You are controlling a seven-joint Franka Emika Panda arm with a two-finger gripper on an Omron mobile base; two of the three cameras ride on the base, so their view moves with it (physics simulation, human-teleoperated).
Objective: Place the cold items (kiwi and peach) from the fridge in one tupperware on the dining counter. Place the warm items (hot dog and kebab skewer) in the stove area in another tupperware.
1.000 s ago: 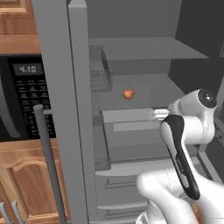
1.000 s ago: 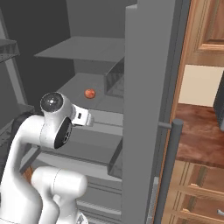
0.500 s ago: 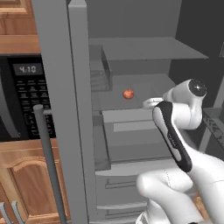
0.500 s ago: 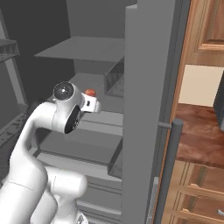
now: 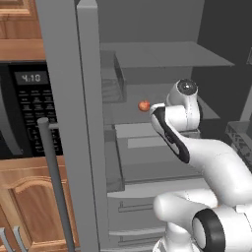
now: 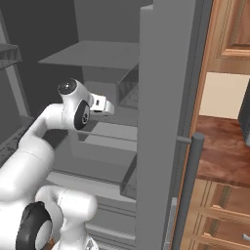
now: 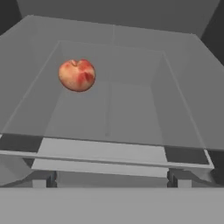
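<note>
- The fridge [image 5: 162,64] is standing open in front of me, one tall grey cabinet; its top and bottom are running off both base views, and the far right of its inside is sinking into shadow.
- Its door edge [image 6: 163,122] is blocking much of the inside in the right base view, with one long grey bar handle [image 6: 188,190] in front of it.
- I am counting one microwave [image 5: 29,108] to the left of the fridge, cut off by the picture edge and partly covered by another grey bar handle [image 5: 54,182]; its display is reading 4:10.
- My own arm is covering part of the shelf [image 7: 109,109] and the drawers below it in both base views.
- One peach [image 7: 77,75] is sitting on that shelf, toward its back left in the hand view, orange-red with a paler patch. In the left base view it is peeking out just left of my wrist [image 5: 143,106].
- My fingers [image 7: 109,181] are reaching in at shelf height, near its front lip, well apart from the peach. They are spread wide and pinching nothing; I am only making out two small grey tips [image 7: 43,181] at the bottom of the hand view.
</note>
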